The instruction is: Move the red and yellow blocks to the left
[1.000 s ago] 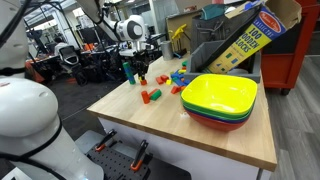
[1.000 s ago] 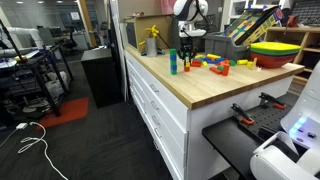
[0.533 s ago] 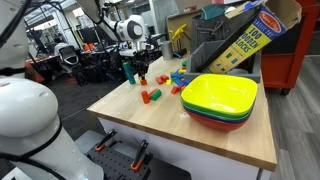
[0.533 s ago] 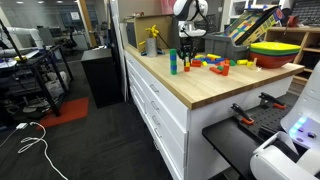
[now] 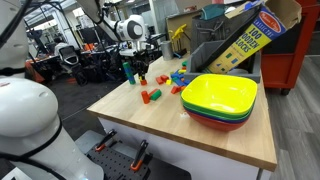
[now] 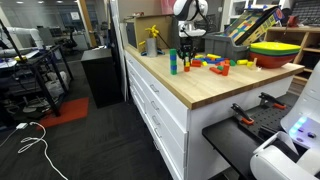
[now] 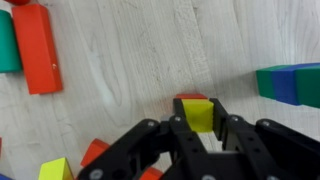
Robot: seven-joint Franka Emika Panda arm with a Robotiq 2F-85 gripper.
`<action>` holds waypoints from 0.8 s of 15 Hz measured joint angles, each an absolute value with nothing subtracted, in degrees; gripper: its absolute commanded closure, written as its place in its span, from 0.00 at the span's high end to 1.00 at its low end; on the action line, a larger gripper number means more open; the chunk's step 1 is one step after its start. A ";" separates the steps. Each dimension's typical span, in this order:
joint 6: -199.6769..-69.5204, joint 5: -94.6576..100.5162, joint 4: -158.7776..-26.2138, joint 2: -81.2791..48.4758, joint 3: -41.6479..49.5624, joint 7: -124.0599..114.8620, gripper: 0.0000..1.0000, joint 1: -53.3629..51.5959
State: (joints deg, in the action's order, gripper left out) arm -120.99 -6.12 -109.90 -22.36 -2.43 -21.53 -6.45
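In the wrist view, the gripper (image 7: 198, 122) was opening around one yellow block (image 7: 200, 112) over the tabletop (image 7: 150, 45). One red block (image 7: 188, 98) touched that yellow block's underside. Measured from the first yellow block, a second yellow block (image 7: 55, 170) lay to the lower left. One long red block (image 7: 38, 48) lay beside one green block (image 7: 8, 40) at the upper left. One green-and-blue stack (image 7: 290, 83) lay to the right.

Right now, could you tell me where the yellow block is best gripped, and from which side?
By its two flat side faces, from straight above. The yellow block sits flat on top of a red block; the hand is opening around the yellow one.
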 measured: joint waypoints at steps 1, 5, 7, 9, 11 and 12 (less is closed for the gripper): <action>-120.99 -6.12 -109.90 -22.37 -2.43 -21.53 0.69 -6.45; -121.01 -6.12 -109.90 -22.38 -2.39 -21.53 0.99 -6.44; -121.02 -6.12 -109.90 -22.38 -2.34 -21.53 1.00 -6.41; -121.03 -6.12 -109.90 -22.38 -2.29 -21.53 1.00 -6.37; -121.03 -6.12 -109.90 -22.38 -2.22 -21.53 1.00 -6.32; -121.03 -6.11 -109.90 -22.38 -2.17 -21.53 1.00 -6.31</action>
